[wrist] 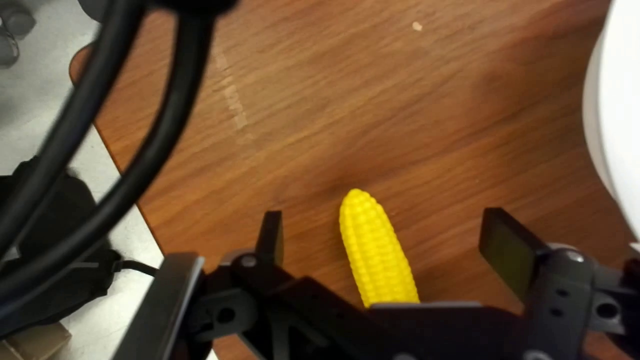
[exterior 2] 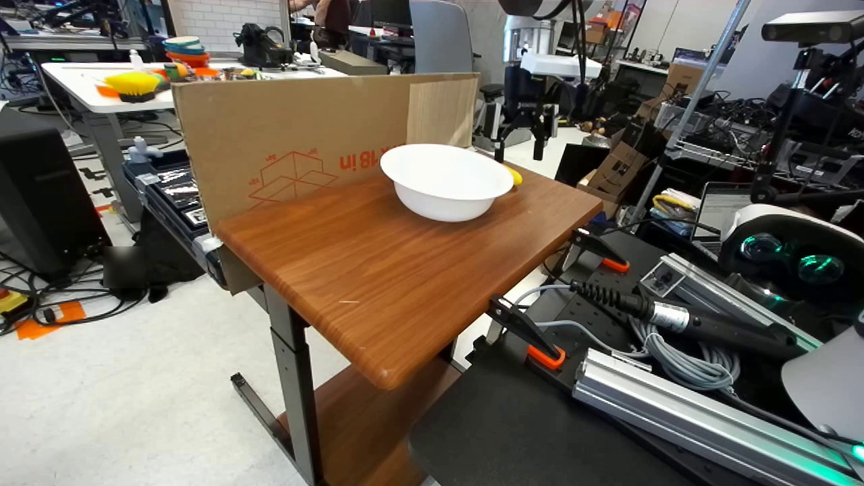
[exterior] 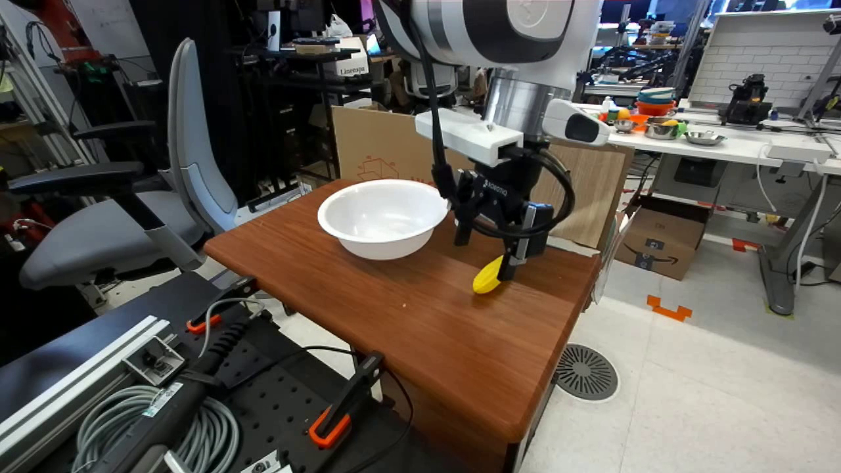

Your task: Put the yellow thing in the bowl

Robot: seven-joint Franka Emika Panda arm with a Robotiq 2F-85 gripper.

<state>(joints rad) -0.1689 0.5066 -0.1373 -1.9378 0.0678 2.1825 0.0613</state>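
On the brown wood-grain table (exterior: 427, 328), at left in an exterior view, the wide round white bowl (exterior: 384, 240) sits mouth-up, I judge to receive; my black two-finger gripper (exterior: 485, 257) points down, spread wide, empty, straddling the bumpy yellow corn cob (wrist: 376, 250) at right, likely for a crosswise pinch.

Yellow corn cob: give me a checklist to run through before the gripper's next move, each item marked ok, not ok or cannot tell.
1. Gripper open: ok; its jaws stand apart.
2. Yellow corn cob between the jaws: ok in the wrist view, with a gap on either side.
3. Jaws low enough to close on it: cannot tell; their height above the table is unclear.
4. Bowl upright and apart from the cob: ok; the wrist view shows wood between them.
5. Cob gripped, ready to lift: not ok; the jaws are not closed on it.
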